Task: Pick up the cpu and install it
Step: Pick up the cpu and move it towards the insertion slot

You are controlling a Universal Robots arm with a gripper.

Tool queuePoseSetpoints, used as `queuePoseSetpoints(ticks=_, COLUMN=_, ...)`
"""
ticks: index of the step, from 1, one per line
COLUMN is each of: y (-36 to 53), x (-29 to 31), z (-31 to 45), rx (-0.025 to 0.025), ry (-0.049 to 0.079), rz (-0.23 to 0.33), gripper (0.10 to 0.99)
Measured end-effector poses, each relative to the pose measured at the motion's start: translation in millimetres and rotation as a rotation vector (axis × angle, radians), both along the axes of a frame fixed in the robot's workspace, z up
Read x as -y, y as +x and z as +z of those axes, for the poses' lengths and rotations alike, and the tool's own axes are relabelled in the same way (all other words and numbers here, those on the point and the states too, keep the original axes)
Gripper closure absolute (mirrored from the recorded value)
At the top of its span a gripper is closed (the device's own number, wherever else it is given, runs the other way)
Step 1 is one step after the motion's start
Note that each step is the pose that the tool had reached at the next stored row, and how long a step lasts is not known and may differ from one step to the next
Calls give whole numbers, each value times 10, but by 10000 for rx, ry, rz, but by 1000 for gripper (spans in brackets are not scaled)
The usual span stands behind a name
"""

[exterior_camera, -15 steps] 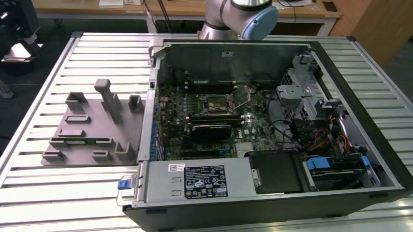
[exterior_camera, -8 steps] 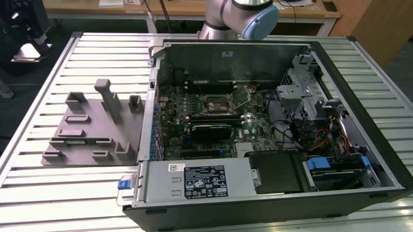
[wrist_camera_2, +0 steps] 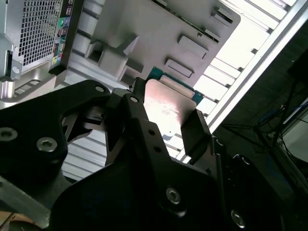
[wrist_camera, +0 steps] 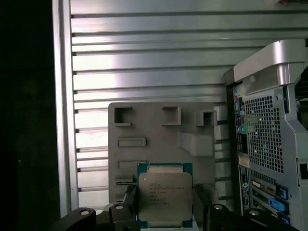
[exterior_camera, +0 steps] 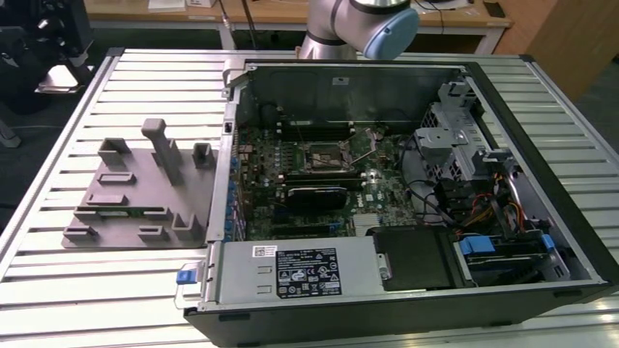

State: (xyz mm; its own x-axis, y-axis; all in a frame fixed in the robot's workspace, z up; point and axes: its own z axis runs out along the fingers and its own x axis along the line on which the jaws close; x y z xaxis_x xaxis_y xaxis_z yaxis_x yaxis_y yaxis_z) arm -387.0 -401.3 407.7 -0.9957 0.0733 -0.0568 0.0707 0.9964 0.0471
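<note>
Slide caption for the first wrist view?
Gripper holds the cpu by two opposite edges, clear of the grey tray; PC case beside the tray.

A slatted aluminium table fills most of the exterior view, its long ribs running from side to side. Overhead light glances off the slats in pale bands, and in the second wrist view it is almost white near the table's edge. Behind the table stands a wooden desk on a pale frame, with sheets of paper on its top. A wooden panel rises at the exterior view's right. The floor is dark; black equipment stands on it at the exterior view's left, and loose cables lie on it beyond the table.
</note>
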Motion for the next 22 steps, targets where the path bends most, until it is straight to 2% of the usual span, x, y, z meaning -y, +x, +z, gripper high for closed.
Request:
queuePoseSetpoints(ticks=5, y=138, x=0, z=0, rx=0, ry=0, rz=1, gripper=545)
queuePoseSetpoints(ticks=9, y=281, x=0, z=1, rx=-4, ry=-1, rz=1, gripper=545)
queuePoseSetpoints(ticks=22, y=803, x=0, z=-1, rx=-13, ry=0, rz=1, gripper=545)
